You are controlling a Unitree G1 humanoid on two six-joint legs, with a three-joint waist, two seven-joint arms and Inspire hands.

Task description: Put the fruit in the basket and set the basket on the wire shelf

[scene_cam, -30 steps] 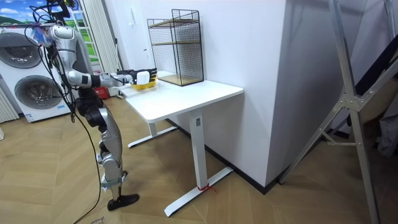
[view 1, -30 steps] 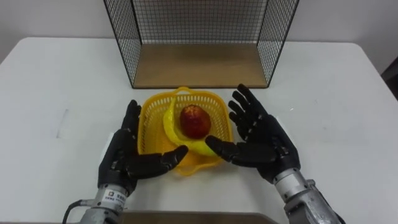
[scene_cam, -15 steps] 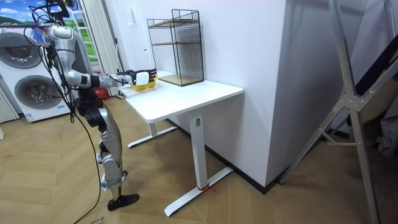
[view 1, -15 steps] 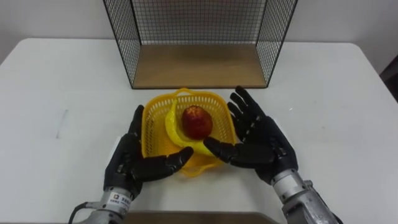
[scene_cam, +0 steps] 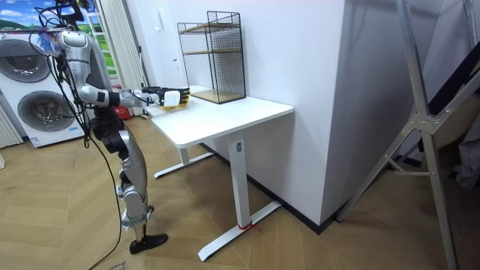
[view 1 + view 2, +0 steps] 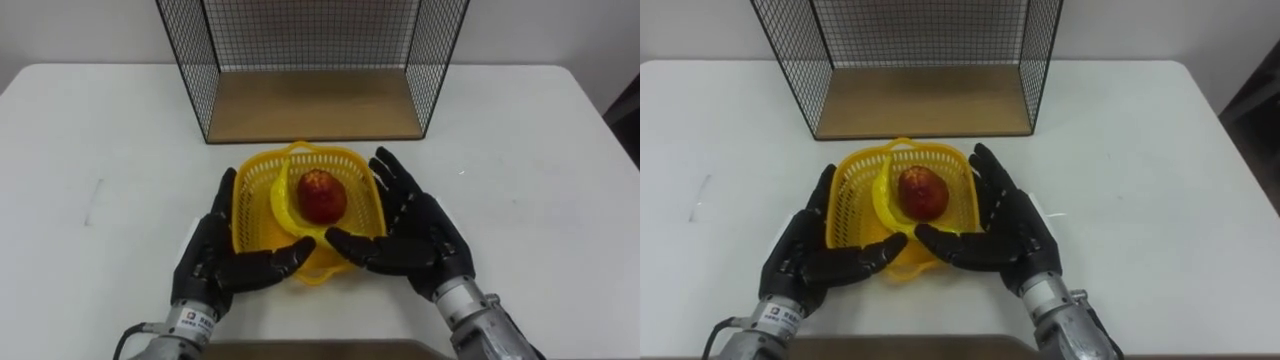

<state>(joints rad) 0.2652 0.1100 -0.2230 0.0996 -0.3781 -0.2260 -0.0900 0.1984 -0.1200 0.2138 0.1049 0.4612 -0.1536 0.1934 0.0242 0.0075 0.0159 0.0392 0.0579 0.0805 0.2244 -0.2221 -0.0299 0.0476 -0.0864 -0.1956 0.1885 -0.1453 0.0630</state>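
At frame centre, yellow basket [image 6: 254, 200] holding red apple [image 6: 322, 195] and banana [image 6: 282, 212], cupped between left hand [image 6: 213, 258] and right hand [image 6: 422, 236]. Both open, fingers straight along its sides, thumbs pointing inward at its near rim. Just above in frame, wire shelf [image 6: 310, 105] on white table [image 6: 520, 150].

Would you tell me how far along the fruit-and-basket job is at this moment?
Done: the apple and banana lie in the yellow basket. In hand: the left hand and right hand flank it, fingers straight. Left: setting it on the wire shelf just behind.
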